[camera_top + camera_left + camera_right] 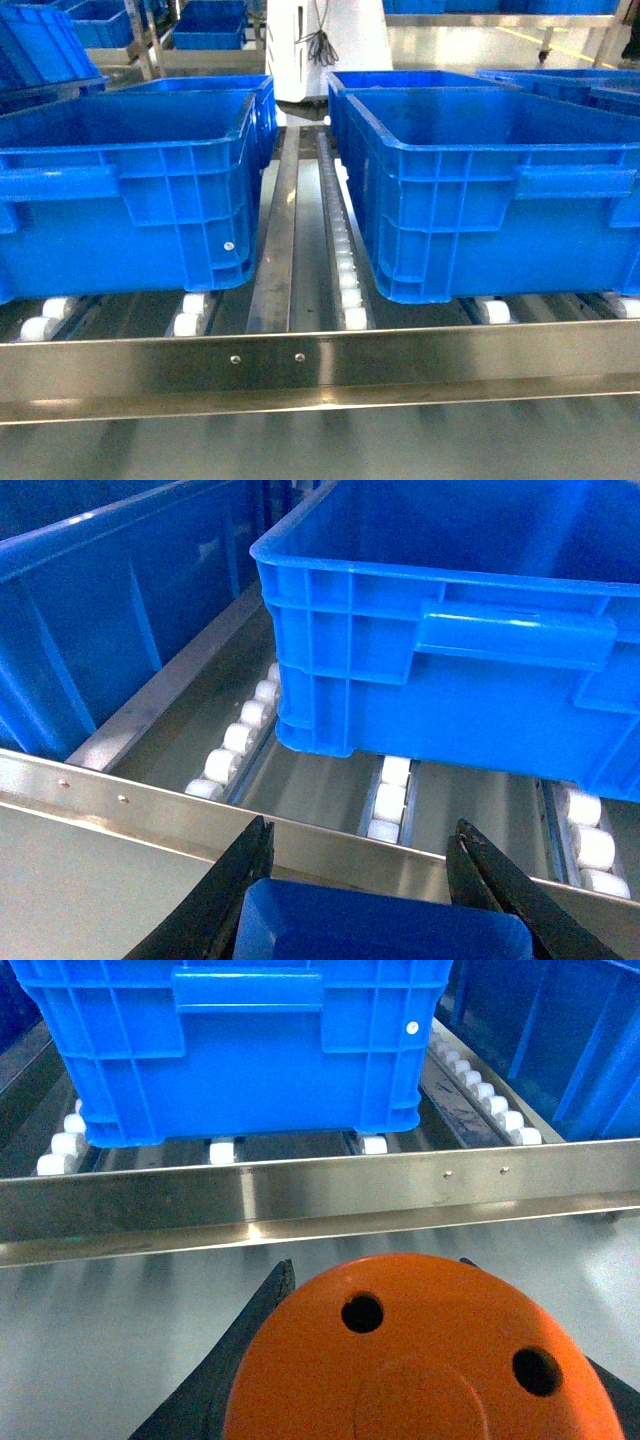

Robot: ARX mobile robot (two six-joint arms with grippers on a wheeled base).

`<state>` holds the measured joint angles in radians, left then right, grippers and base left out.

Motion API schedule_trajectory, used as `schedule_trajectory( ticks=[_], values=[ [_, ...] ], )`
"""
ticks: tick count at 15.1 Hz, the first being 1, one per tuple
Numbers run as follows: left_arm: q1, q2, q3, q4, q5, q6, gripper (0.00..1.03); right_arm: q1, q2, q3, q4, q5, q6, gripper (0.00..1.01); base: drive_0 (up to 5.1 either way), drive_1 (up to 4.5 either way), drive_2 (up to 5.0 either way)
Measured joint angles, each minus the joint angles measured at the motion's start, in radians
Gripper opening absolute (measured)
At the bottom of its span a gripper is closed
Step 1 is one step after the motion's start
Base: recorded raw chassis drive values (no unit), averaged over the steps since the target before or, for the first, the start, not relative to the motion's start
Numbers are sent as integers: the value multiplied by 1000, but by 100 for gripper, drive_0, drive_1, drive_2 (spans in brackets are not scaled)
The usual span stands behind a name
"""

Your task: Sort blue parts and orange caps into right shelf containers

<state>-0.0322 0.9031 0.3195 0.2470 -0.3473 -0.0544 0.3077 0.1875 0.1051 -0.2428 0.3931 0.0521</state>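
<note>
Already both tools are loaded. At the bottom of the right wrist view, the right tool (400, 1400) is clamped around an orange cap (420, 1355) — a rigid, light-looking cylinder whose smooth sides could slip, so a grip across its round wall suits it. At the bottom of the left wrist view, the left tool (365, 880) pinches a blue part (380, 925) by its flat sides, stiff plastic, likely easy to hold. Both wait before the right shelf (320, 375), below the containers (500, 190).

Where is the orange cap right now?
The orange cap fills the bottom of the right wrist view, held between the right gripper's dark fingers, just short of the shelf's metal front rail and a blue crate.
</note>
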Motion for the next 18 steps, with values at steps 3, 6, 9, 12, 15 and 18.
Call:
schedule_trajectory(
  ticks=[3,6,9,12,15,18],
  values=[
    [0,0,0,0,0,0,45,0,0,0,0,0,0,42,0,0,0],
    [0,0,0,0,0,0,45,0,0,0,0,0,0,42,0,0,0],
    [0,0,0,0,0,0,45,0,0,0,0,0,0,42,0,0,0],
    [0,0,0,0,0,0,45,0,0,0,0,0,0,42,0,0,0],
    [0,0,0,0,0,0,45,0,0,0,0,0,0,42,0,0,0],
    [0,0,0,0,0,0,45,0,0,0,0,0,0,42,0,0,0]
  ],
)
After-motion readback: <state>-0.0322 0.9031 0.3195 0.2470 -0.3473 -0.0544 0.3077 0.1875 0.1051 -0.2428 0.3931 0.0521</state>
